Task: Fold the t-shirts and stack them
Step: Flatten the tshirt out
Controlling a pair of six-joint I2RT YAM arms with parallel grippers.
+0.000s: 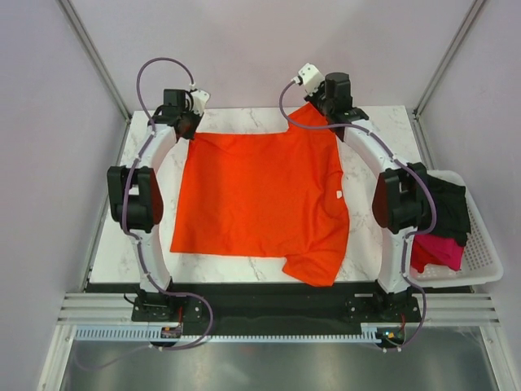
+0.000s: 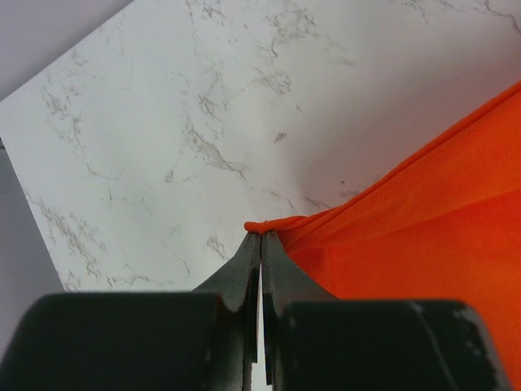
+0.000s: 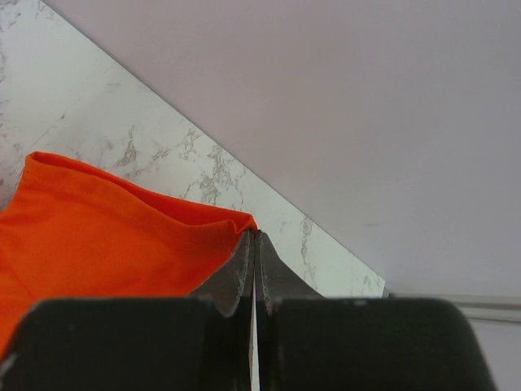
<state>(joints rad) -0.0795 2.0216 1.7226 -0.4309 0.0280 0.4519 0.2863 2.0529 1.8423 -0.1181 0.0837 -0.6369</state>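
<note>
Your bright orange-red cloth t-shirt [image 1: 260, 195] lies spread and unfolded on the white marble bench [image 1: 383, 130], with the left gripper [image 2: 260, 238] and right gripper [image 3: 254, 236] each clenched on a far corner. The black cloth t-shirt [image 1: 449, 204] and pink cloth t-shirt [image 1: 435, 248] sit in the white mesh basket [image 1: 482, 262], so by my reading no fold is made and nothing is stacked.

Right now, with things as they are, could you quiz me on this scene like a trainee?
1. True or false: the left gripper and the right gripper are both shut on the orange t-shirt.
2. Where are the black shirt and pink shirt? A) in the white basket B) on the orange one C) in a gripper
3. Fill in: the grippers hold its two ____ corners (near/far).
Key: 1 true; 2 A; 3 far.
</note>
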